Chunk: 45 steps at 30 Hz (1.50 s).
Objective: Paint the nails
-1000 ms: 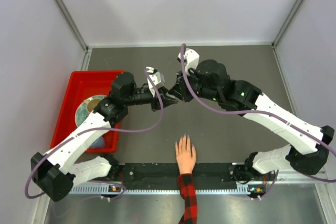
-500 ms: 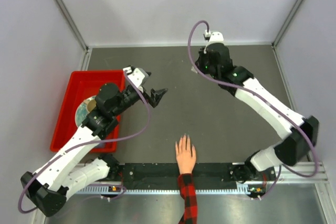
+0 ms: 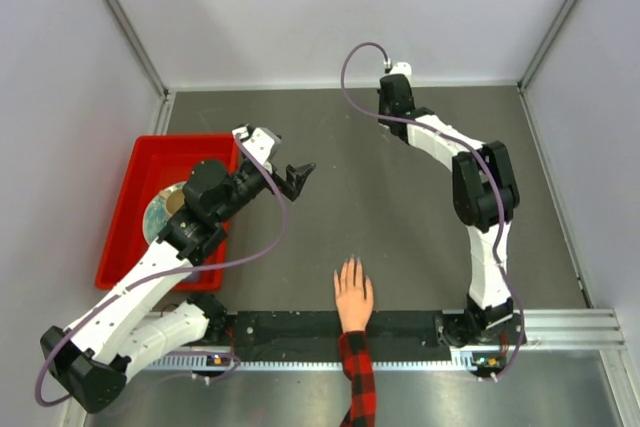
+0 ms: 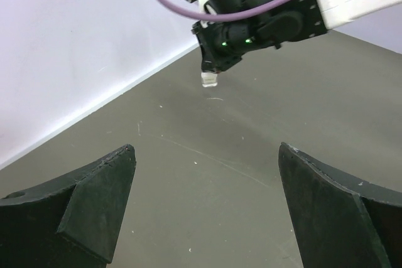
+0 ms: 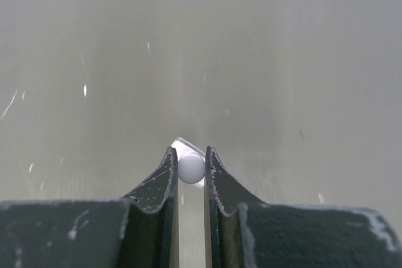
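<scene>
Grey table (image 3: 400, 237): L end effector (image 4: 206, 147) spread wide, R end effector (image 5: 190, 151) pinching small bottle (image 5: 191, 169).

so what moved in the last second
The two arms, which had met over mid-table, drew apart. The right arm swung out to the far edge, its right pincer shut on a small clear bottle. The left pincer pulled back toward the left and is open. The hand and the red tray stayed put.
</scene>
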Motion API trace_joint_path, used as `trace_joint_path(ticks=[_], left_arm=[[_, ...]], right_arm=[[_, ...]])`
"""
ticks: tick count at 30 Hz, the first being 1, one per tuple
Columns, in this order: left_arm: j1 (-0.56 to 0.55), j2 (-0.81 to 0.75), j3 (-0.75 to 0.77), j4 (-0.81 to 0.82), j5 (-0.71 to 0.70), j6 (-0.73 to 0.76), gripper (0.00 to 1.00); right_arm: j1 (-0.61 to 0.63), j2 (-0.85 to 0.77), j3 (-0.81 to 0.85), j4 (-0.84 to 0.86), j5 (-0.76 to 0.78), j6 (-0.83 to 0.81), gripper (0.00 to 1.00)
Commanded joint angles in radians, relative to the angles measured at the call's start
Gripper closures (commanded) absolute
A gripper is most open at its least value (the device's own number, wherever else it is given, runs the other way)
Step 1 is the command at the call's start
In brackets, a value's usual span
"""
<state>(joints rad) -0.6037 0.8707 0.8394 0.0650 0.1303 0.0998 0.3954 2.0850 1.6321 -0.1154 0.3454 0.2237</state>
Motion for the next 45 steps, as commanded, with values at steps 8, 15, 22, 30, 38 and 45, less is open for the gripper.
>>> trace_joint_path(ticks=[8, 15, 22, 30, 38, 45], left_arm=[[0.002, -0.004, -0.005, 0.061, -0.006, 0.003, 0.01], [0.001, 0.004, 0.000, 0.056, 0.012, 0.001, 0.01], [0.002, 0.004, 0.003, 0.056, 0.020, 0.000, 0.01], [0.004, 0.001, 0.001, 0.053, 0.029, 0.001, 0.01], [0.004, -0.001, 0.001, 0.052, 0.035, 0.003, 0.01], [0.002, -0.013, -0.002, 0.056, 0.022, 0.003, 0.01]], right_arm=[[-0.015, 0.184, 0.264, 0.056, -0.040, -0.052, 0.98], [-0.017, 0.231, 0.316, -0.004, -0.088, -0.058, 0.94], [-0.018, 0.264, 0.363, -0.047, -0.114, -0.067, 0.87], [-0.020, 0.293, 0.397, -0.082, -0.128, -0.064, 0.77], [-0.020, 0.302, 0.437, -0.115, -0.137, -0.084, 0.52], [-0.020, 0.229, 0.555, -0.285, -0.080, -0.086, 0.19]])
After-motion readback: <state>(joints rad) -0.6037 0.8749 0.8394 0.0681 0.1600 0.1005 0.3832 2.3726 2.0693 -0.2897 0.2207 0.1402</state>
